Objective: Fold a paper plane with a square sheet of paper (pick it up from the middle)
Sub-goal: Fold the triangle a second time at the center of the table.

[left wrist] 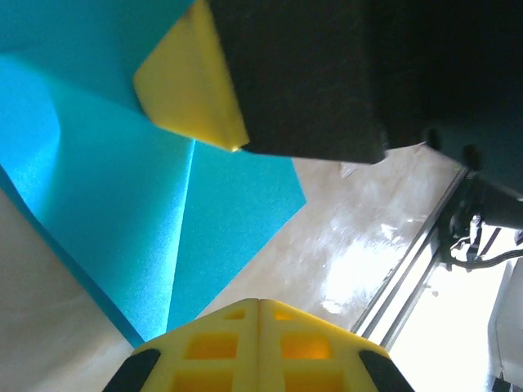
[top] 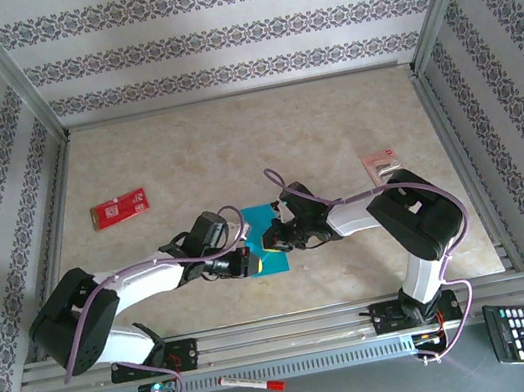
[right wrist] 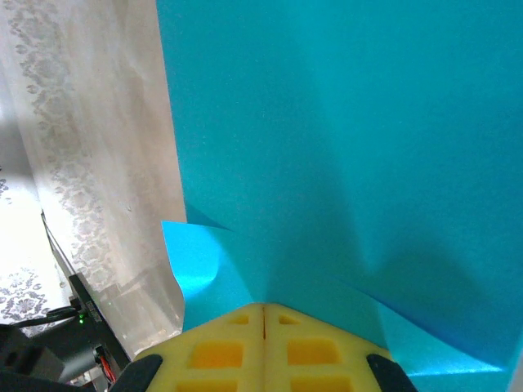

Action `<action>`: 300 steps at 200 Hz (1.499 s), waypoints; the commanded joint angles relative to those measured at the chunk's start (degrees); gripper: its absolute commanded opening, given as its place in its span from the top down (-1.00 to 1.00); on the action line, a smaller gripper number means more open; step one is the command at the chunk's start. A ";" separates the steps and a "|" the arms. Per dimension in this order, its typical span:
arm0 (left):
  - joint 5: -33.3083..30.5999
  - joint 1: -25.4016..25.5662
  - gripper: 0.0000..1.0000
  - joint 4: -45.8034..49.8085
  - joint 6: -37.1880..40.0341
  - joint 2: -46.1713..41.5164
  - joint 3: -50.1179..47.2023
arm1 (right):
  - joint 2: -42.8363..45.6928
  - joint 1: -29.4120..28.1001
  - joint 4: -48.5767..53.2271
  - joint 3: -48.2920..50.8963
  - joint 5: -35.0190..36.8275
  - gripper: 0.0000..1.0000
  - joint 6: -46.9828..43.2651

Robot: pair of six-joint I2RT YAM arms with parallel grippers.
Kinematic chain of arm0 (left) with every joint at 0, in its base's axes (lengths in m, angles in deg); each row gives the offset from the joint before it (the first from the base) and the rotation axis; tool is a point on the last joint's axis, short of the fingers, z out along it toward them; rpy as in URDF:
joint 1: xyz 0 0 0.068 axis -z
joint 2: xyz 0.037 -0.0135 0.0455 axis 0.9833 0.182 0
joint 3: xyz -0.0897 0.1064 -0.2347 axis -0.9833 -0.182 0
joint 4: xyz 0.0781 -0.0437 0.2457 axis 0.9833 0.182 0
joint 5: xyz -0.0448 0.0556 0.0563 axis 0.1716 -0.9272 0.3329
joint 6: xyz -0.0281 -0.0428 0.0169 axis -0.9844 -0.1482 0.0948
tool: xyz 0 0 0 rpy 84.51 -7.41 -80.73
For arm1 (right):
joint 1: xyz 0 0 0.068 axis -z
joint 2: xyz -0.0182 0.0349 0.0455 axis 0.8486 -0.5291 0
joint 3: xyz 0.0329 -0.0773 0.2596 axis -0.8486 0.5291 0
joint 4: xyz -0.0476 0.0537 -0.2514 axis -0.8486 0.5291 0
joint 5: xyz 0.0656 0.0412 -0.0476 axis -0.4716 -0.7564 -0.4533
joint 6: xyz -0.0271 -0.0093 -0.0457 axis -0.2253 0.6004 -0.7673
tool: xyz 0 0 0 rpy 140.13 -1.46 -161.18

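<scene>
The square sheet of paper (top: 264, 228) is teal-blue and lies partly folded on the table between both grippers. A sharp crease runs down the sheet (left wrist: 163, 212). My left gripper (top: 249, 262) (left wrist: 260, 302) is shut, its tip over bare table right at the paper's near edge, with nothing seen between its fingers. My right gripper (top: 276, 244) (right wrist: 263, 307) is shut too, its tip set against the sheet (right wrist: 343, 147), where a small corner flap (right wrist: 192, 261) curls up on the left. I cannot tell if it pinches the paper. No finished paper plane is in view.
A red-and-white card (top: 120, 208) lies at the left of the table and a small packet (top: 379, 164) at the right. On the front rail are a red marker (top: 253, 384) and a calculator (top: 521, 331). Metal frame rails (top: 461, 171) border the table.
</scene>
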 commanded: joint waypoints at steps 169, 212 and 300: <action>-7.27 0.13 1.00 6.97 4.80 5.38 0.52 | 1.05 1.42 6.38 -1.41 1.49 1.00 -1.92; -7.92 0.14 1.00 8.39 5.53 4.80 0.20 | 6.12 0.10 6.53 -1.90 0.50 0.92 -0.54; -8.52 0.13 1.00 9.04 6.63 5.12 -0.17 | 3.12 -6.56 -2.54 1.40 2.82 1.00 8.98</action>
